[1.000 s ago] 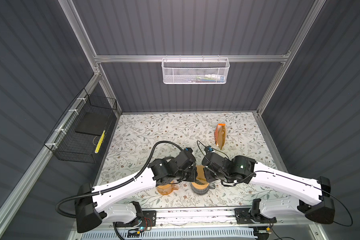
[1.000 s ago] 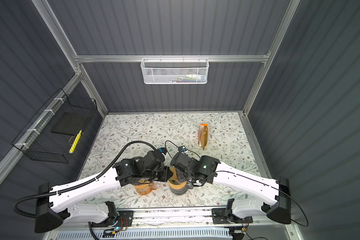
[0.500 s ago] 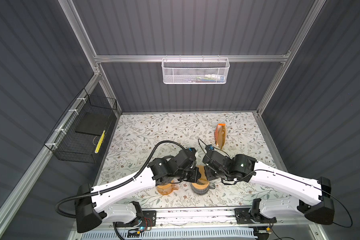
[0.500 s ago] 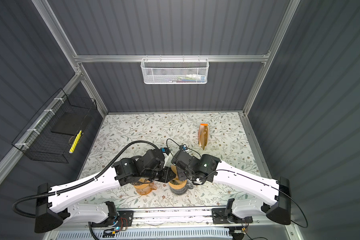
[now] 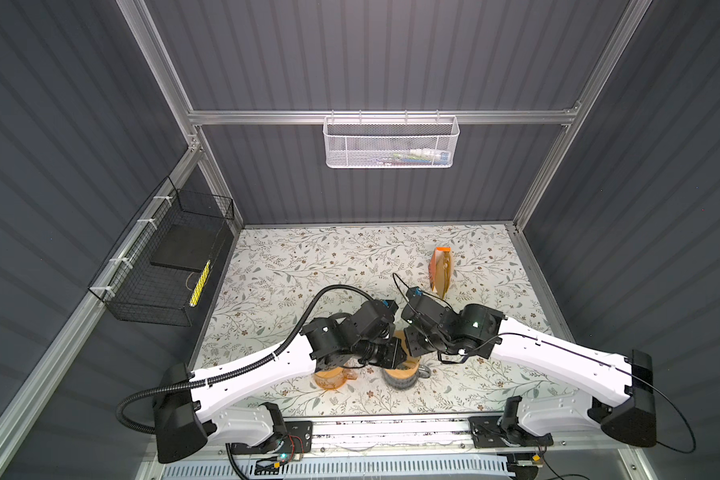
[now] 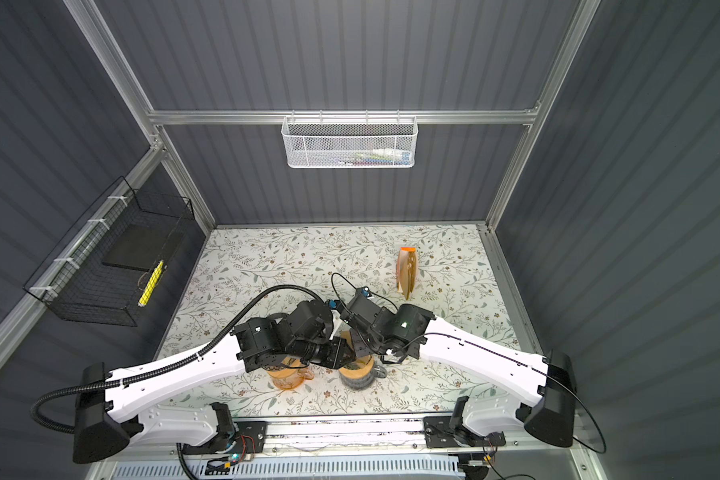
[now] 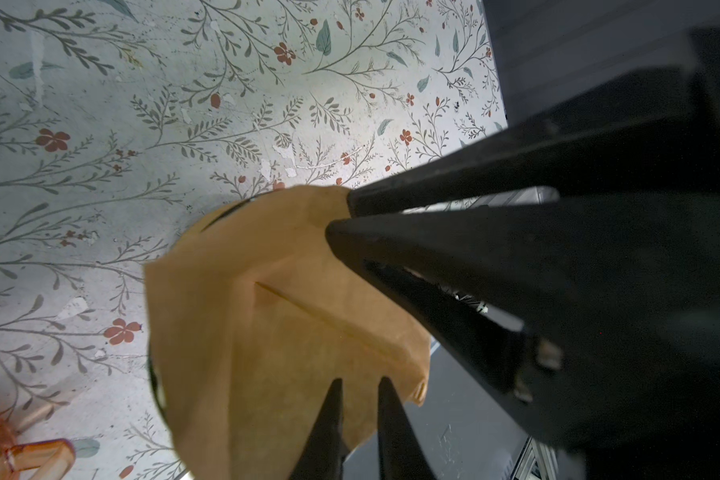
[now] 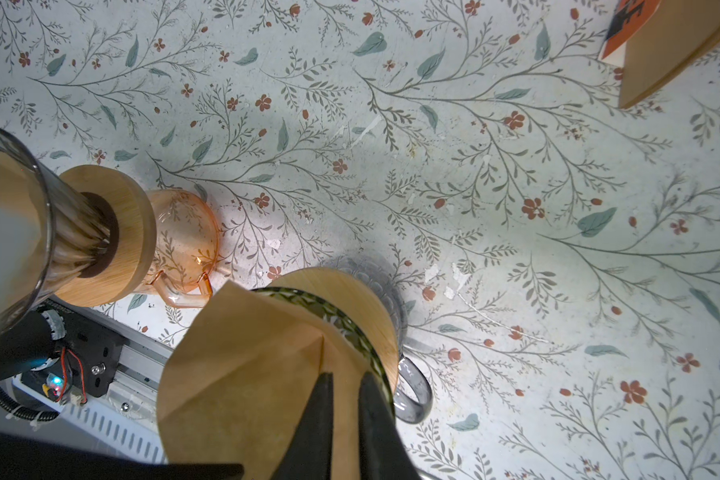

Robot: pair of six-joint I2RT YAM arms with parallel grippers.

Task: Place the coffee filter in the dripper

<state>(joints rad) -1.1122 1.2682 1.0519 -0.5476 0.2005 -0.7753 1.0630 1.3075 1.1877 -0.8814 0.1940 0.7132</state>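
Reaching the brown coffee filter (image 8: 242, 374) from opposite sides, the left gripper (image 7: 360, 380) and right gripper (image 8: 346, 376) are both part open at its rim; it sits in the mouth of the dripper (image 8: 366, 307) (atop a grey mug (image 8: 375, 268)) by the table (image 5: 308, 257)'s near edge

Both top views look steeply down on the floral-printed tabletop (image 5: 308, 257); both wrist views share the brown paper filter (image 7: 267, 332) (image 8: 246, 374) close-up.

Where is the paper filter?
Front centre in both top views: left gripper and right gripper are part open at the filter in the dripper, beside the orange jug.
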